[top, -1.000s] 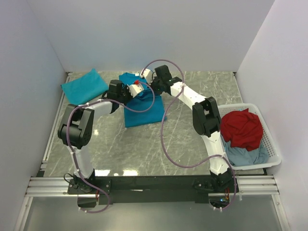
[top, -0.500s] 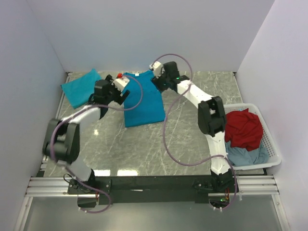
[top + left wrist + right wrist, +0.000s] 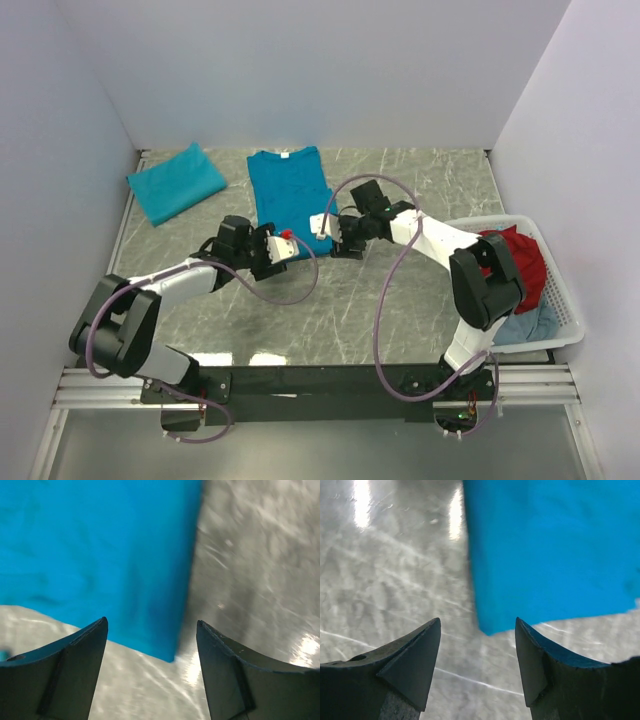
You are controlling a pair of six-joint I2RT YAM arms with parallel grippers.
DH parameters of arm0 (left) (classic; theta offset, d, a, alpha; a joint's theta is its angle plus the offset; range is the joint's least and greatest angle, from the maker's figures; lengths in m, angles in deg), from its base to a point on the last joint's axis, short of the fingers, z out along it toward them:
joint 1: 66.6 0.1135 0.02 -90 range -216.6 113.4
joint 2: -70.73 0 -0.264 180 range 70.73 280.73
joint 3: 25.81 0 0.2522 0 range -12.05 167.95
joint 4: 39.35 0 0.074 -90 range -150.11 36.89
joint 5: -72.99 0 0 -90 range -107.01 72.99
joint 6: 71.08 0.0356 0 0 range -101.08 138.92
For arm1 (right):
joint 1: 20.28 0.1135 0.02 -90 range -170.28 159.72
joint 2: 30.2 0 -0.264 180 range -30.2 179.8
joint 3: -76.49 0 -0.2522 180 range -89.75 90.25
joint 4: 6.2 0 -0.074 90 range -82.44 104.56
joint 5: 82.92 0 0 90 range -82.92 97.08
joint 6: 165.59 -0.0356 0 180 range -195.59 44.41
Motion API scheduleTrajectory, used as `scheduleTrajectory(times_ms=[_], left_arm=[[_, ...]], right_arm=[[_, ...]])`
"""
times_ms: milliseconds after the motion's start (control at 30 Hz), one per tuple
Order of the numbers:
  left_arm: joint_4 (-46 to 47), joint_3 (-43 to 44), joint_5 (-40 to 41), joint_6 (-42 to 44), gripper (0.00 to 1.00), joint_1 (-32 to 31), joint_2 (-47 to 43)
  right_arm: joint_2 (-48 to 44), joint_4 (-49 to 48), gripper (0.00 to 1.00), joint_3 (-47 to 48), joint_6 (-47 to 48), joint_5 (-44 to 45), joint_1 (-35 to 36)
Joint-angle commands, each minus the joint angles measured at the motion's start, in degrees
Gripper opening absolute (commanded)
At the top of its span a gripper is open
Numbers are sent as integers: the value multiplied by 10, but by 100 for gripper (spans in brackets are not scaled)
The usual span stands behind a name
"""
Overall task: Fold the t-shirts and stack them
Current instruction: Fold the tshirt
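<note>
The left fingers and right fingers hover spread and empty by the near corners of a bright teal-blue cloth t-shirt on the grey marbled tabletop.

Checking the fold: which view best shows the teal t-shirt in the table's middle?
Top external: the whole t-shirt lies flat, folded narrow, collar at the far end. The wrist views each catch only one near corner of the t-shirt.

A grey, white-veined marbled worktop sits enclosed by plain white panels: a back wall, a left wall and a right wall. An aluminium rail borders its near edge. Pale glare patches gleam on the polished surface.
</note>
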Motion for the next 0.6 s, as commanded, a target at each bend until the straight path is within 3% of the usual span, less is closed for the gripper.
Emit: scheduleTrajectory(times_ms=[0,433,500,567], left_arm=[[-5,1,10,17,76,-8,15],[34,8,66,13,69,11,101],[40,7,65,10,66,16,100],[45,4,70,11,53,18,104]], right_arm=[[-3,-48,68,-15,31,32,8],[97,-56,67,45,20,103,39],[106,-50,66,55,29,115,41],[115,-51,65,57,34,124,42]])
